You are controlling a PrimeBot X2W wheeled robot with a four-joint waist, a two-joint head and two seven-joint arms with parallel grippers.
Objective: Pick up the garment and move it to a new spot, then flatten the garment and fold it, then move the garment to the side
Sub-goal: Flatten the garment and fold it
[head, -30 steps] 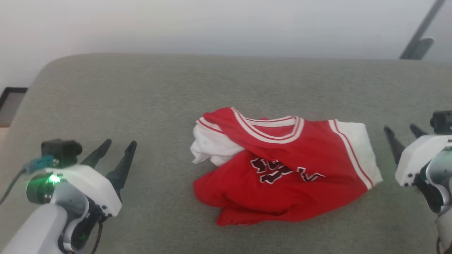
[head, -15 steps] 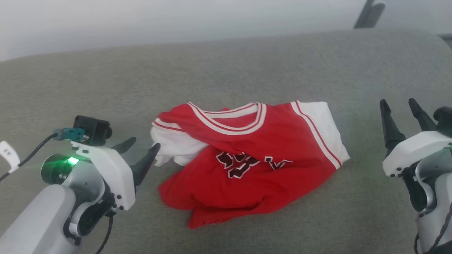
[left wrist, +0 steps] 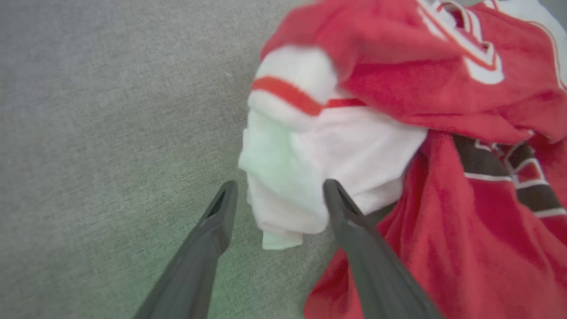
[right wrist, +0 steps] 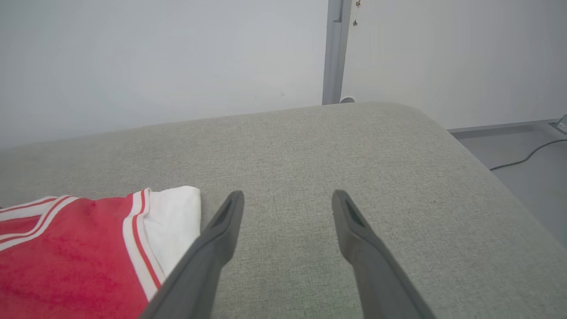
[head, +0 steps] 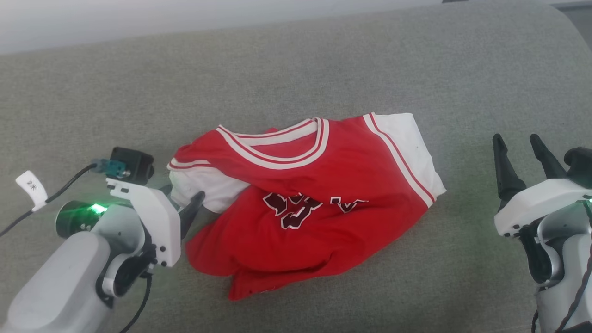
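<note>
- A red garment (head: 314, 203) with white sleeves, striped neck trim and dark chest lettering lies crumpled on a grey cushion (head: 323, 60). It sits near the middle of the head view, neck toward the far edge.
- The sleeve on the robot's left is bunched under a red fold. The sleeve on the right lies flat. The bottom hem is rumpled.
- The left gripper (left wrist: 280, 184) is spread wide and holds nothing. Its two dark fingers point at the bunched white sleeve, one tip at each side of the sleeve's lower edge. Whether they touch the cloth cannot be told.
- A green light (head: 97, 209) glows on the left wrist.
- The right gripper (head: 516, 137) is also spread wide and empty, over bare cushion, apart from the garment's right sleeve.
- Beyond the cushion is a pale wall (right wrist: 155, 57). A dark cable (right wrist: 527, 155) lies on the grey floor to the right.
</note>
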